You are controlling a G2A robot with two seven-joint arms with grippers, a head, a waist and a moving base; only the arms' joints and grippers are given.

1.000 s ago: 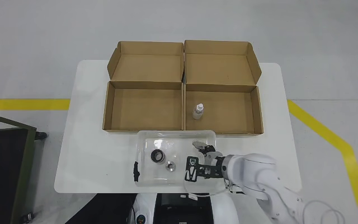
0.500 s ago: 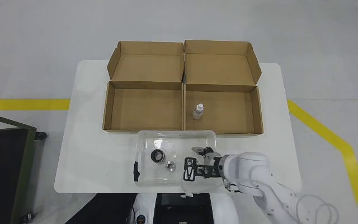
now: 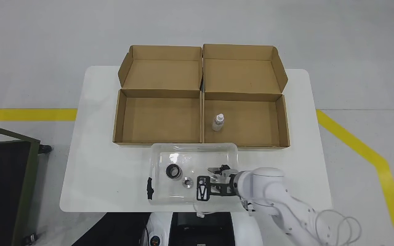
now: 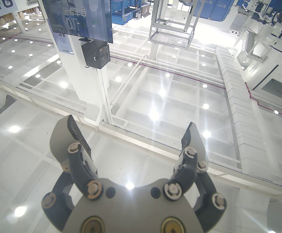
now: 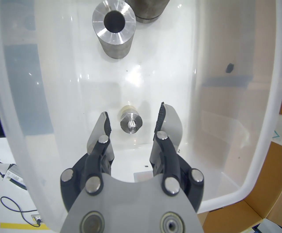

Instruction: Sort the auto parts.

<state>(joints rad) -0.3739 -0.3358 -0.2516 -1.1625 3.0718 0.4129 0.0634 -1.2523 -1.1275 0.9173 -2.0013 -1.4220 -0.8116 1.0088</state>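
Note:
A clear plastic bin [image 3: 161,152] stands at the table's near edge. It holds a dark ring-shaped part [image 3: 173,171] and a bored metal cylinder [image 3: 187,181]. My right gripper [image 3: 203,188] is down inside the bin, just right of them. In the right wrist view the right gripper [image 5: 133,110] is open, with a small threaded metal fitting [image 5: 130,121] on the bin floor between its fingers, untouched. The bored cylinder [image 5: 114,28] and the dark part [image 5: 147,10] lie beyond it. My left gripper [image 4: 131,132] is open, holds nothing and points up at the ceiling.
Two open cardboard boxes stand side by side behind the bin, the left box [image 3: 123,117] bare inside. The right box [image 3: 282,120] holds a small pale part [image 3: 218,122]. A small black piece [image 3: 149,186] sits at the bin's left wall.
My right gripper has moved lower, and its fingers have drawn closer together. The parts have stayed where they were.

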